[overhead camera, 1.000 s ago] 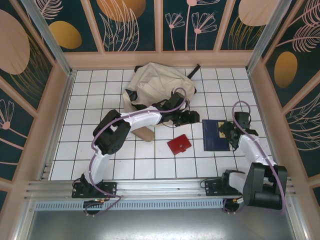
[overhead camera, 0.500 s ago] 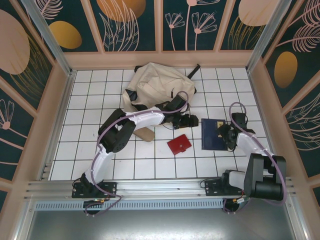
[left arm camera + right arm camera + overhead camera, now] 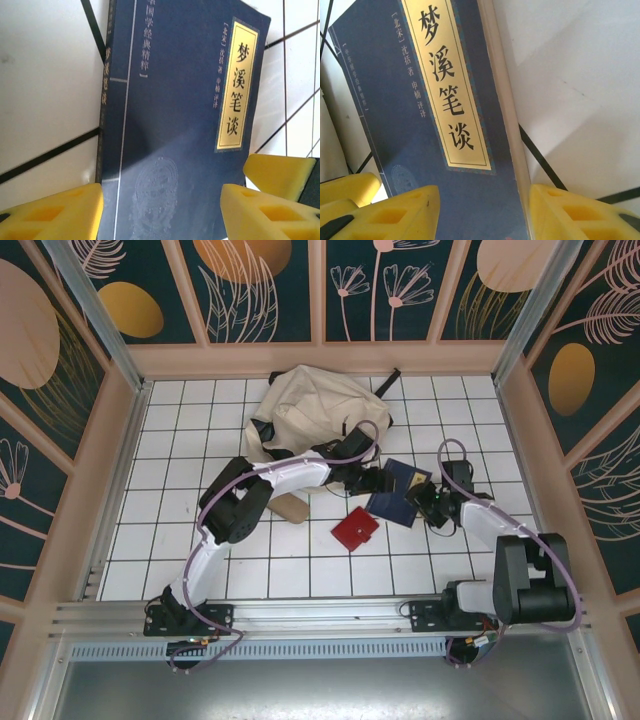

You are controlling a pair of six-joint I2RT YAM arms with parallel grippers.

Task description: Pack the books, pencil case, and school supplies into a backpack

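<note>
A navy book lies askew on the worktop, near the backpack. The left gripper and right gripper have their fingers apart over its cover; whether they touch it, I cannot tell. It looks thin, light and smooth, so better to pinch it at the stiffer spine edge.

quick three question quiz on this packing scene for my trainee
1. True or false: the book lies between the left hand and the right hand.
2. The book's label is: A pale yellow, B red, C green.
3. Fill in: the red case lies on the ___, outside the backpack.
Key: 1 true. 2 A. 3 table.
</note>
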